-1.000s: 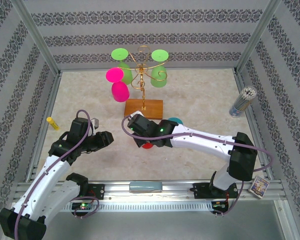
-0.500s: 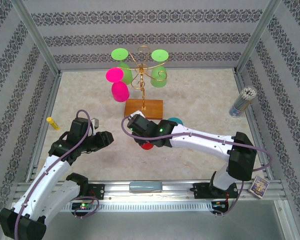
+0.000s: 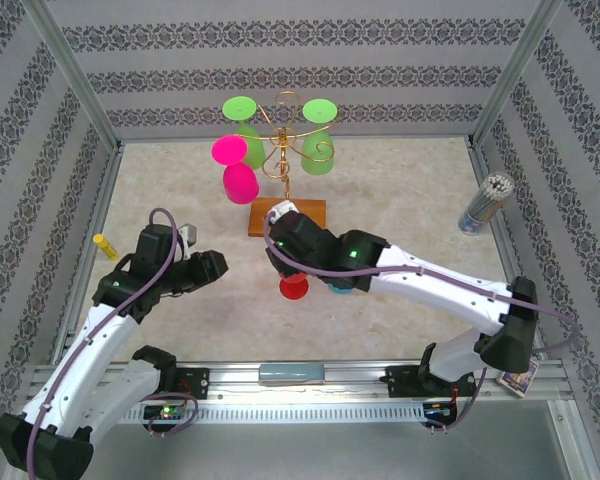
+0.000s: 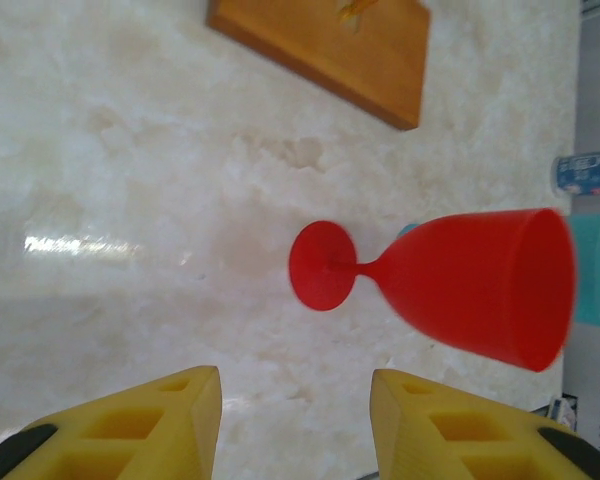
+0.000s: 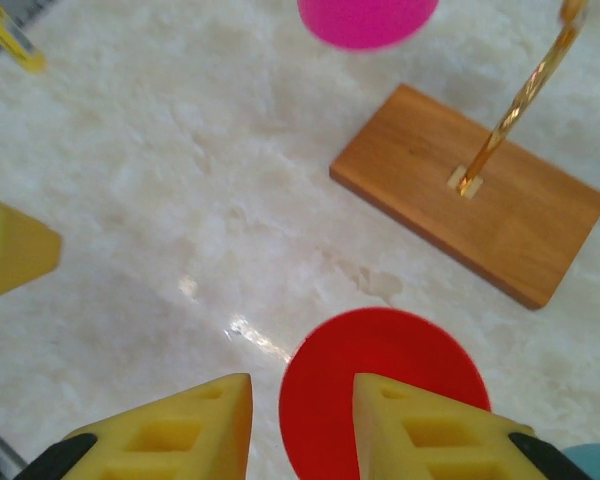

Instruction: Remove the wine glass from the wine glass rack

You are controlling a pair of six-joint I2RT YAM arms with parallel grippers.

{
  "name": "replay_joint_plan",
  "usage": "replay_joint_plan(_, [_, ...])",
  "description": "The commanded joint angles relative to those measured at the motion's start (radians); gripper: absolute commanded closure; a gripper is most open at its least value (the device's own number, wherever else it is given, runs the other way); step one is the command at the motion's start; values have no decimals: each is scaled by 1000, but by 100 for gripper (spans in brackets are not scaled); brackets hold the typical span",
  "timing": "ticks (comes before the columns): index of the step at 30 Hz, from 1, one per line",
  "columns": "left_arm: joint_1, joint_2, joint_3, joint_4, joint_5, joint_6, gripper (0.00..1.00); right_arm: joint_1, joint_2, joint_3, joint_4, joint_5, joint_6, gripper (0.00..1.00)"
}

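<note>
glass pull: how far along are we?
Done: the red glass is off the gold rack and on the table, by a teal glass. In hand: nothing; the right hand is open over the red glass, and the left hand is open and empty. Left: a pink glass and two green glasses hang on the rack.

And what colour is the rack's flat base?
The base is brown wood; clearest in the right wrist view.

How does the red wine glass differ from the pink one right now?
The opaque red stemmed wine glass stands upright on its foot; the opaque pink stemmed wine glass hangs bowl-down. The red one rests on the pale table, the pink one on the gold wire rack. Both share the same shape.
</note>
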Motion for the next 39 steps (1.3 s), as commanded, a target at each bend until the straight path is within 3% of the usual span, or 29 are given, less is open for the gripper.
replay_joint_plan(1, [10,9,92,-42,-21,24,56,-10,-60,54,-27,-37,2,69])
replay_joint_plan(6, [11,54,233,-99,-43,52,55,-47,-135,116,-37,-89,5,69])
replay_joint_plan(10, [11,94,328,-103,-27,61,54,-140,-201,153,-29,-189,20,67])
replay_joint_plan(17, [10,194,486,-94,30,102,53,-473,-238,179,39,-525,127,66])
replay_joint_plan(23, [10,295,684,-152,-17,187,50,-718,-151,225,133,-772,221,67])
replay_joint_plan(30, [10,408,851,-170,-12,222,49,-820,-16,335,153,-781,208,59])
replay_joint_plan(39, [17,531,955,-113,8,241,48,-888,214,504,180,-799,197,58])
